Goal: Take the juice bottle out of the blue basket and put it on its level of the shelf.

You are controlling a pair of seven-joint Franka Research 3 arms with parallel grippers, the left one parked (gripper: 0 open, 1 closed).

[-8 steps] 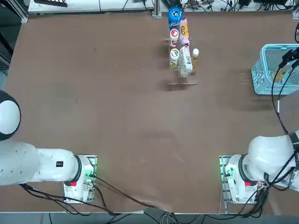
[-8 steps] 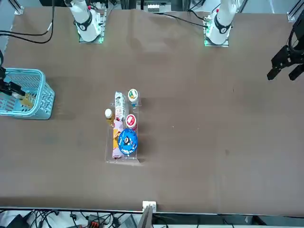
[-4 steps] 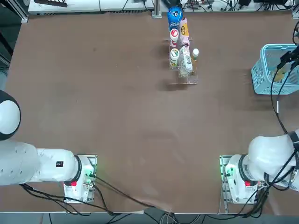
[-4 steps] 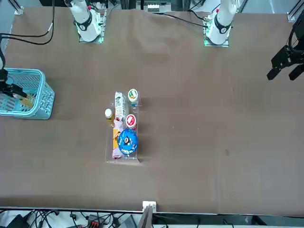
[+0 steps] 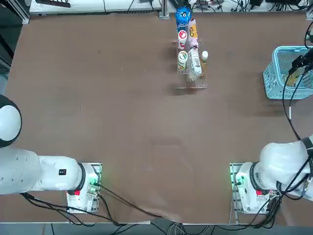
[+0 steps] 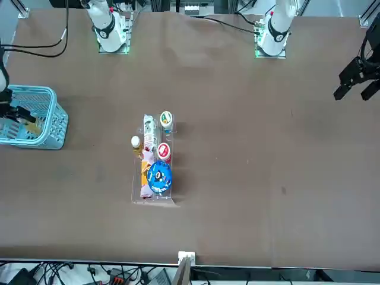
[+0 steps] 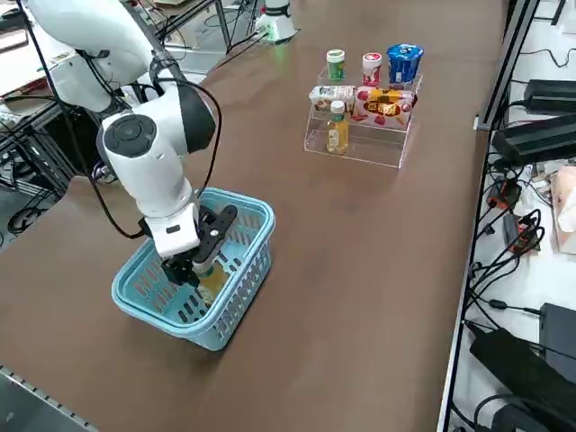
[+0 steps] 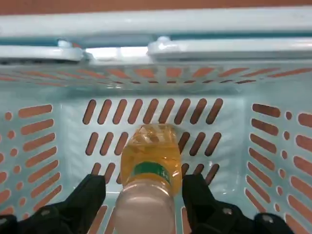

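Two fingers of the right tool (image 8: 145, 202) spread wide around the juice bottle (image 8: 148, 175) inside the blue basket (image 8: 234, 112).

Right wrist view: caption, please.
Right gripper open around the juice bottle inside the blue basket.

We note bright, diffuse light on the tabletop (image 5: 132, 122), with soft faint shadows beside the rack (image 5: 196, 84). In the wrist view, a pale glare streaks the basket's rim (image 8: 122, 52); the near bottle cap (image 8: 145, 209) looks blurred.
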